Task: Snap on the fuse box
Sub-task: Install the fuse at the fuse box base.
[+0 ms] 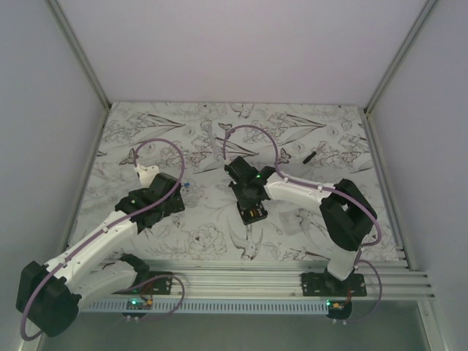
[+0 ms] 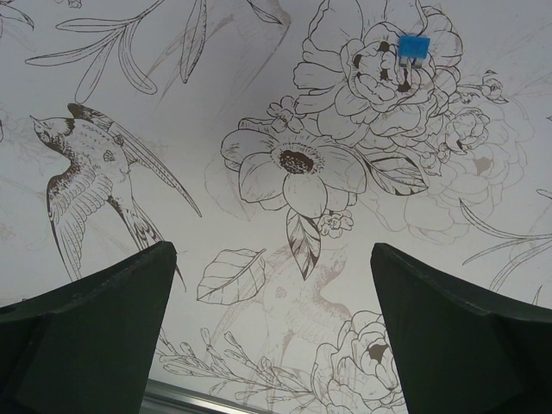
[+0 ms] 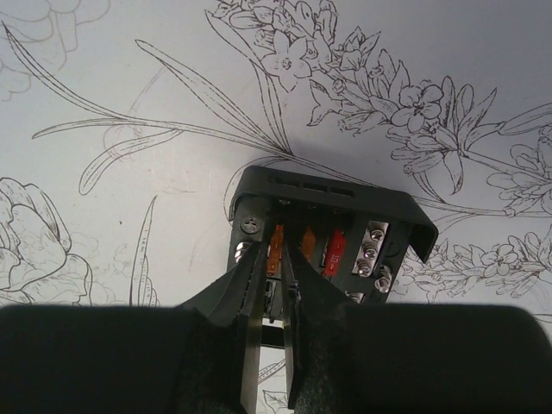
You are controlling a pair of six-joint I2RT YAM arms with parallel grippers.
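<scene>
Open: the fuse box [image 3: 328, 191] lay uncovered, fuses [image 3: 335, 252] exposed; snapping judged not done. Among them the right gripper [image 3: 274, 259] pinched nearly shut; the left gripper [image 2: 269, 250] gaped, empty.

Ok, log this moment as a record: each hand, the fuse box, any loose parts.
left hand: open, holding nothing, over the table
right hand: fingers almost together, tips inside the fuse box at an orange piece; grip unclear
fuse box: black, on the table, interior exposed, a red piece also inside
blue piece: loose on the table, ahead of the left hand
black stick: lying apart from the box, farther back
</scene>
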